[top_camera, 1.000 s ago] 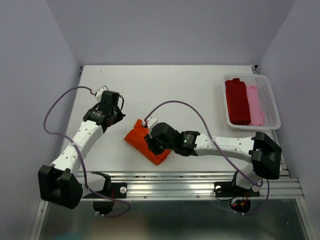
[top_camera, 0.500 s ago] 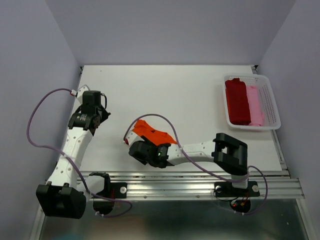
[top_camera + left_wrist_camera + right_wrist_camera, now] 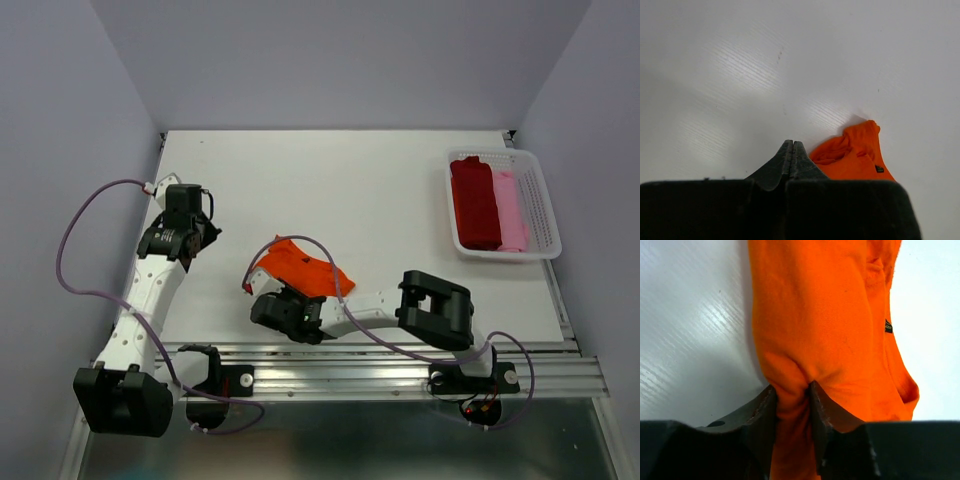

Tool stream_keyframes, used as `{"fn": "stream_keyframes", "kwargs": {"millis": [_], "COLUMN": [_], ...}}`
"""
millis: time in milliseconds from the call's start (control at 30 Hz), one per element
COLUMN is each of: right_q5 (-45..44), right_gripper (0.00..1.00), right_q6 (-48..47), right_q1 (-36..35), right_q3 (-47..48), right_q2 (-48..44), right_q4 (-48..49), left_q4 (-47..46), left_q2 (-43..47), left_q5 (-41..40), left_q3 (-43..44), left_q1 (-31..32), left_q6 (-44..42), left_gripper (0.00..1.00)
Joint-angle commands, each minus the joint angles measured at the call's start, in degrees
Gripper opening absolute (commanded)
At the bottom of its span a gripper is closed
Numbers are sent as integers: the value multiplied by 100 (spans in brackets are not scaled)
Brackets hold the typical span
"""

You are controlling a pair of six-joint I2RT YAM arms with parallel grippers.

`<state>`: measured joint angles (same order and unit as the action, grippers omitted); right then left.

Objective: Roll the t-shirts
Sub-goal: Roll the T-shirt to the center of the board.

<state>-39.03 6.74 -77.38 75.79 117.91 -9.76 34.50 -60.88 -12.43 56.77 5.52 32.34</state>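
The bright orange t-shirt [image 3: 305,268] lies bunched near the front middle of the table. It also shows in the right wrist view [image 3: 820,325] and the left wrist view [image 3: 855,157]. My right gripper [image 3: 285,300] is shut on a fold of its near end [image 3: 792,397]. My left gripper [image 3: 190,243] is shut and empty, off to the left of the shirt, its fingertips [image 3: 786,150] pressed together above bare table. A dark red t-shirt [image 3: 474,202] and a pale pink t-shirt [image 3: 511,210] lie rolled in the basket.
The white lattice basket [image 3: 541,205] stands at the back right edge of the table. A purple cable [image 3: 80,240] loops out from the left arm. A metal rail [image 3: 400,365] runs along the table's near edge.
My right gripper has lowered its fold of the orange shirt to the table. My left arm drew back to the left and now moves only slowly.
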Motion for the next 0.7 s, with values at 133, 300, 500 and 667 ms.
{"fn": "stream_keyframes", "kwargs": {"millis": [133, 300, 500, 667], "right_q5": [307, 2265, 4384, 5667], "right_gripper": [7, 1, 1, 1], "right_q6": [292, 705, 1223, 1514], "right_q1": [56, 539, 1225, 1612], "right_q3": [-363, -696, -943, -1040], "right_q2": [-355, -1111, -1481, -1508], "right_q4": [246, 457, 615, 782], "left_q4": [-84, -58, 12, 13], "left_q2": [208, 261, 366, 507], "left_q5": [73, 161, 170, 284], "left_q3": [-140, -140, -246, -325], "left_q1": [-42, -42, -33, -42], "left_q6": [-105, -114, -157, -175], "left_gripper": [3, 3, 2, 2]}}
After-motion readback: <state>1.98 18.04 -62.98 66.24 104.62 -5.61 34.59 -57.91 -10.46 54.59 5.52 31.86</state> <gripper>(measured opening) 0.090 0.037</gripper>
